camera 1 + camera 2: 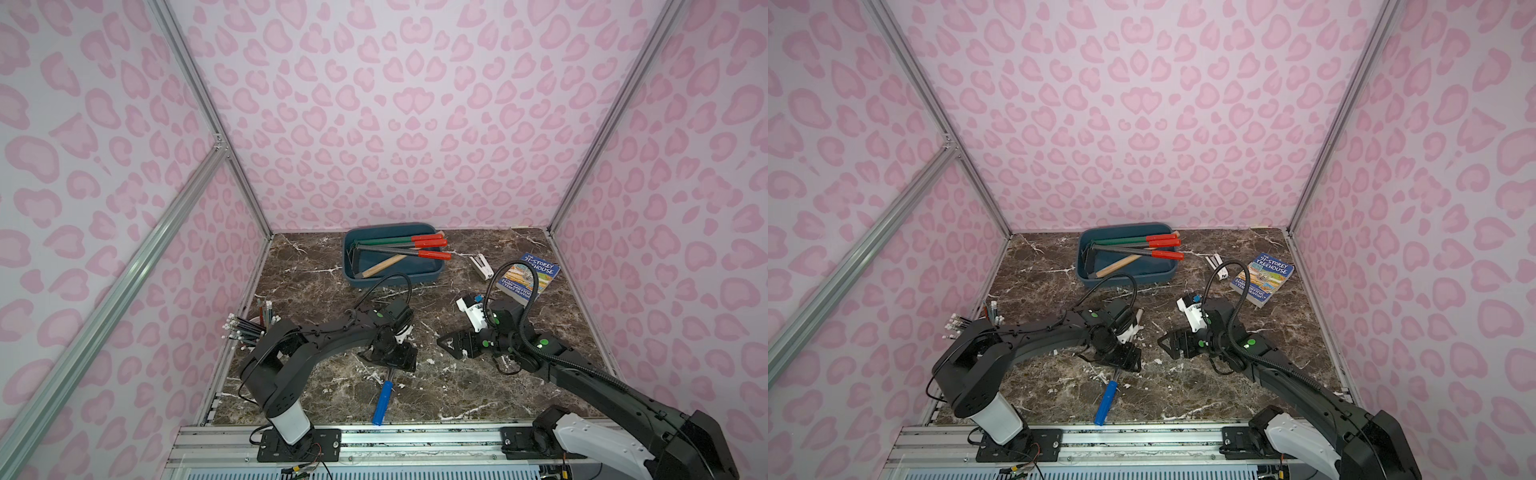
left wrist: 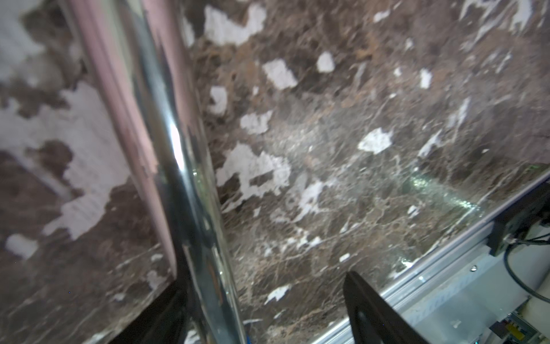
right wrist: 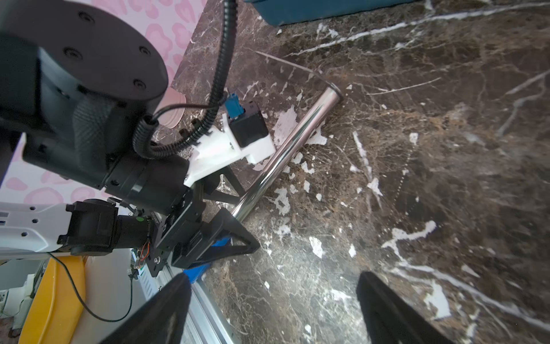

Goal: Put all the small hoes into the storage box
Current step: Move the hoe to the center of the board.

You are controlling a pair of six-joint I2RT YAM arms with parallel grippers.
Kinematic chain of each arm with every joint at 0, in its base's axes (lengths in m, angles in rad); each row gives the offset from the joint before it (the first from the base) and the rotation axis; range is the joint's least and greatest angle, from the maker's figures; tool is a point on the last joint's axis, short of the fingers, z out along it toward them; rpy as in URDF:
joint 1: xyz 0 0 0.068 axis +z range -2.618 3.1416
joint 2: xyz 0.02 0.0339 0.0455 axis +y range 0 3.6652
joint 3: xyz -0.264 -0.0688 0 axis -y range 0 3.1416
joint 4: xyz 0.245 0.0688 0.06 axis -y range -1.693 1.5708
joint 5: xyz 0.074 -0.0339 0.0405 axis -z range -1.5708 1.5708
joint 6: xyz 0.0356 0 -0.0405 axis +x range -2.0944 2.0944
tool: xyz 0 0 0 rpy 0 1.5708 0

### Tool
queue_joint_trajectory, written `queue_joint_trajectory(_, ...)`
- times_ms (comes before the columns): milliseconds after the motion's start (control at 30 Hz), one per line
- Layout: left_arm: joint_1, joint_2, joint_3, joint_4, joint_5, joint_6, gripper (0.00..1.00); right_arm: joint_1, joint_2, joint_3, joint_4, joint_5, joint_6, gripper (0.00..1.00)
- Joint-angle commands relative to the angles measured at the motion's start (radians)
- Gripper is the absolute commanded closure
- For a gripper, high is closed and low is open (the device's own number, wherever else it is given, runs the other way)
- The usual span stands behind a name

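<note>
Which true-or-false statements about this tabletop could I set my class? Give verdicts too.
1. The blue-handled tool lies inside the storage box. False: it lies on the table, outside the box.
2. The storage box holds red-handled tools. True.
3. The right gripper grips the book. False: it is open and empty, and the book lies apart from it on the table.
4. The left gripper is open, its jaws on either side of the tool's metal shaft. True.
</note>
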Motion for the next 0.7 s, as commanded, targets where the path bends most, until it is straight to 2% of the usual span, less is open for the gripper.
queue_joint_trajectory(0, 0.001, 0.045, 0.054, 0.075, 0.068, 0.001, 0.18, -0.01, -0.034, -0.012, 0.016, 0.027, 0.004, 0.08)
queue_joint_trajectory(367, 0.0, 0.229, 0.251, 0.159, 0.196, -0.052, 0.18, -0.059, -0.092, -0.017, -0.041, 0.021, -0.01, 0.08)
queue_joint_trajectory(667, 0.0, 0.297, 0.337, 0.298, 0.252, -0.158, 0.17, -0.068, -0.14, 0.023, -0.129, 0.068, 0.019, 0.08)
